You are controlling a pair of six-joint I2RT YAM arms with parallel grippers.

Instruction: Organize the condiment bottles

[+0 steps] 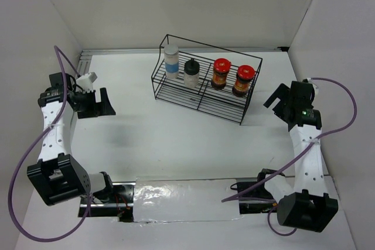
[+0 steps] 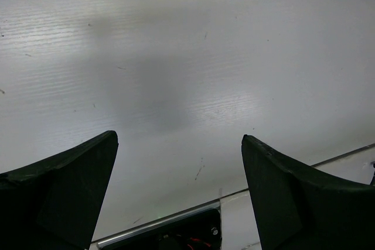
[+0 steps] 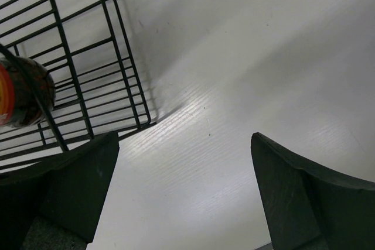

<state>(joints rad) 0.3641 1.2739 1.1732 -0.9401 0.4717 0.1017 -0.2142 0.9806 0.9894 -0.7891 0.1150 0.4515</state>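
We record four upright condiment bottles rowed in the black wire rack [image 1: 199, 101]: white blue-labelled jar [image 1: 170, 60], whitish black-capped jar [image 1: 191, 74], two red-lidded dark jars [image 1: 221, 73] [image 1: 243, 80], the last nearest our right gripper [image 1: 280, 99], spread and empty, like the farther left gripper [image 1: 96, 105].

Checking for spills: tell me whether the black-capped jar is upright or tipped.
Upright. The black-capped jar stands in the wire rack, cap on top, beside the blue-labelled jar.

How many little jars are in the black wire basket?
4, in a row in the wire basket: blue-label jar leftmost, black-capped jar, red-lidded jar, second red-lidded jar rightmost. None looks hidden.
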